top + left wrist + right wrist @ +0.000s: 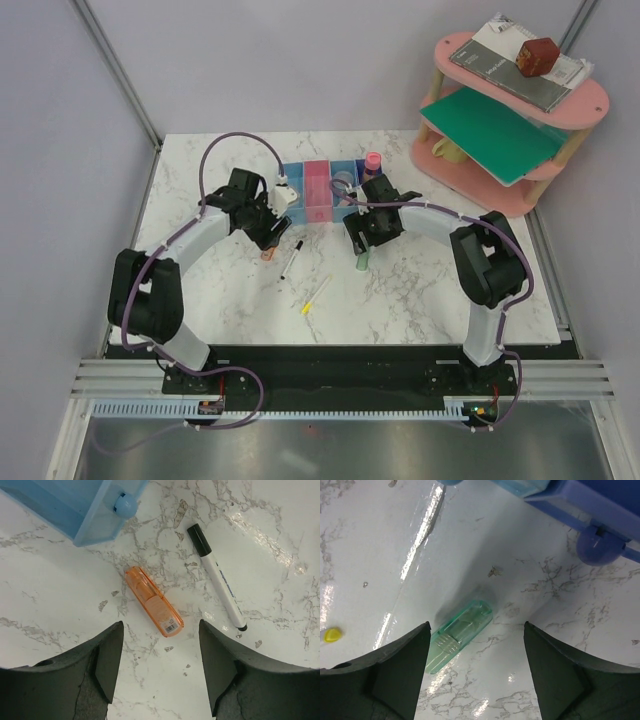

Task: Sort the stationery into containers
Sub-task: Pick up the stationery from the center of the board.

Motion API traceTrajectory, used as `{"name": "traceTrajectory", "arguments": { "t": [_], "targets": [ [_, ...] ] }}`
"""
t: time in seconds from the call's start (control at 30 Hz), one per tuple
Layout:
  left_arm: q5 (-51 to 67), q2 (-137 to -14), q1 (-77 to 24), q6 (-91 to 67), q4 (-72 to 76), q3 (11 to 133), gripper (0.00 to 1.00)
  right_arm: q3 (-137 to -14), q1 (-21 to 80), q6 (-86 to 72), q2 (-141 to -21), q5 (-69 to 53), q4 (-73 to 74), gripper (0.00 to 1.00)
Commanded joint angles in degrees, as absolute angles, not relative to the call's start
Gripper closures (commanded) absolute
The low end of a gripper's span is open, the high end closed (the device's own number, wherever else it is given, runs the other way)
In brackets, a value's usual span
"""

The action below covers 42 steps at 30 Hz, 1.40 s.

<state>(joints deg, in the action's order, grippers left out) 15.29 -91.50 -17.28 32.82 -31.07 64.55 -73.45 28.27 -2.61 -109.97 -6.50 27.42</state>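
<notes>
The left gripper (pixel 160 652) is held wide and empty, with the orange eraser (pixel 152 607) lying just ahead of it. The right gripper (pixel 476 650), equally wide, is seen over the green eraser (pixel 460 632). Only from above are the containers (pixel 318 185) shown whole, beyond both grippers.

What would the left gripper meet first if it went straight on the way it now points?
Most likely the orange eraser, lying on the table ahead of the left gripper, between its open fingers; the pen sits aside. Depth is unclear.
</notes>
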Motion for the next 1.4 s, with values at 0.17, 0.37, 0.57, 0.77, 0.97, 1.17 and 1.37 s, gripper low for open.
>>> {"name": "traceTrajectory", "arguments": {
  "t": [0.17, 0.37, 0.57, 0.77, 0.97, 1.17, 1.37],
  "targets": [
    [13.45, -95.71, -17.05, 27.78, -27.78, 63.55, 0.33, -69.35, 29.27, -0.53, -108.81, -2.64, 31.12, 0.18],
    [9.5, -98.52, -16.96, 27.51, -24.61, 61.61, 0.35, -69.17, 31.37, -0.79, -109.6, -1.67, 30.41, 0.19],
    [8.44, -100.98, -16.96, 27.16, -22.5, 60.56, 0.36, -69.96, 32.61, -0.97, -110.66, -0.44, 30.15, 0.2],
    [8.35, -103.09, -16.96, 26.37, -20.92, 60.21, 0.39, -69.35, 32.61, -0.97, -110.74, -0.35, 29.45, 0.25],
    [8.61, -104.5, -16.96, 26.02, -20.83, 60.29, 0.59, -69.35, 32.78, -0.79, -110.92, 0.97, 29.44, 0.37],
    [9.31, -104.06, -16.96, 25.84, -21.27, 59.86, 0.8, -68.73, 33.49, -0.44, -110.48, 1.49, 29.36, 0.44],
    [10.19, -103.62, -16.96, 25.14, -21.88, 59.5, 0.98, -68.2, 34.36, -0.44, -110.04, 2.37, 29.44, 0.62]
  ]
}}
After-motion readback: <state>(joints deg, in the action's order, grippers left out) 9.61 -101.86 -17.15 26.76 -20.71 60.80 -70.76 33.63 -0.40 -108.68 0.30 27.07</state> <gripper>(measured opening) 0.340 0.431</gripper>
